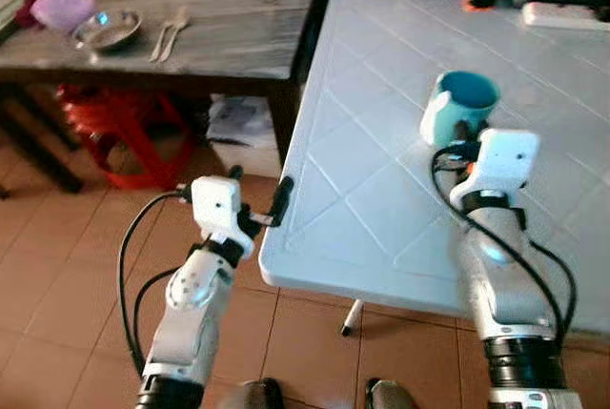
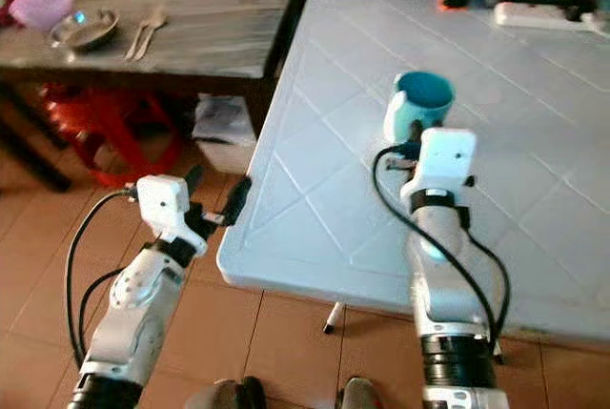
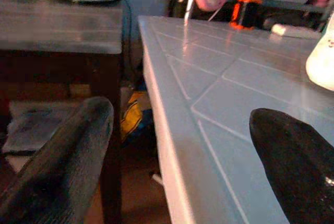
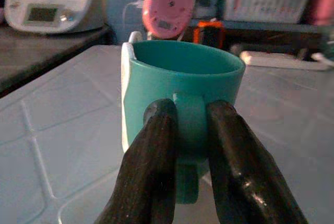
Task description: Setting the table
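Right wrist view: right pincer clamped on teal mug handle, pink timer behind; left pincer spread at table edge

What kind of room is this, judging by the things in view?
Probably a home kitchen or dining area. A teal mug is held over a pale plastic table. Beside it, a wooden table holds a metal bowl, spoons and a white kitchen appliance.

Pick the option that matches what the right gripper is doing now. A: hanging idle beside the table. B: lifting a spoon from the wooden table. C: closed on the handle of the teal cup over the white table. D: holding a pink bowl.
C: the right gripper has both black fingers clamped on the handle of the teal cup, which is held over the white table.
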Motion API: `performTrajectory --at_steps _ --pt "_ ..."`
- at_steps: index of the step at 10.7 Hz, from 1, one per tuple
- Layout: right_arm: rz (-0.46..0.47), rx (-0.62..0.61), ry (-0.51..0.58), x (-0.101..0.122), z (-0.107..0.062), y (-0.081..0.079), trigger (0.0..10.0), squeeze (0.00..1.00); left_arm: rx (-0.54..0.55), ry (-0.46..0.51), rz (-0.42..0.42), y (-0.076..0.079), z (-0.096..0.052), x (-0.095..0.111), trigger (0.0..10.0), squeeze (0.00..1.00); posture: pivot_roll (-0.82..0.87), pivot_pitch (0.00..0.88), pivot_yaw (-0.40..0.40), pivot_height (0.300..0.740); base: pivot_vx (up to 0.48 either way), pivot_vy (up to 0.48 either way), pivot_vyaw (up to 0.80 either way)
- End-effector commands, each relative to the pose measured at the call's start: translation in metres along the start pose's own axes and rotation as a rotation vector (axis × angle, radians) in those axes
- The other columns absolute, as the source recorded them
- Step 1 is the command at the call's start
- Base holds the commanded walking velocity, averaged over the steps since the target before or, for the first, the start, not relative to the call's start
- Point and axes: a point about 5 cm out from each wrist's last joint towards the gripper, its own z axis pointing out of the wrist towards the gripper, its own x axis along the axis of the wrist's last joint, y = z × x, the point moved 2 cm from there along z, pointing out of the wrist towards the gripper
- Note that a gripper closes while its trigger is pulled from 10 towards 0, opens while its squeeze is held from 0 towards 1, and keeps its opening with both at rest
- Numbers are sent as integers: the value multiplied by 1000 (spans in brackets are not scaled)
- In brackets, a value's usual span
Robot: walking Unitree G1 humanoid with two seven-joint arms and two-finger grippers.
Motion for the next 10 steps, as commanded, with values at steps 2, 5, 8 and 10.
performTrajectory --at_steps 2,5,8,10 --pt "6 25 34 12 0 -7 10000 0 1 -4 25 -4 -2 -2 10000 0 -132 143 79 740 0 467 -272" --pt "-6 43 45 13 1 -11 10000 0 3 -1 19 0 0 -4 10000 0 -129 139 77 740 0 480 0" --pt "-13 42 49 14 0 -10 10000 0 -5 -1 19 1 -1 -6 10000 0 -132 140 80 740 0 480 0" --pt "-18 42 51 14 -1 -10 10000 0 -4 2 20 0 -1 -7 10000 0 -130 138 77 740 0 480 0"
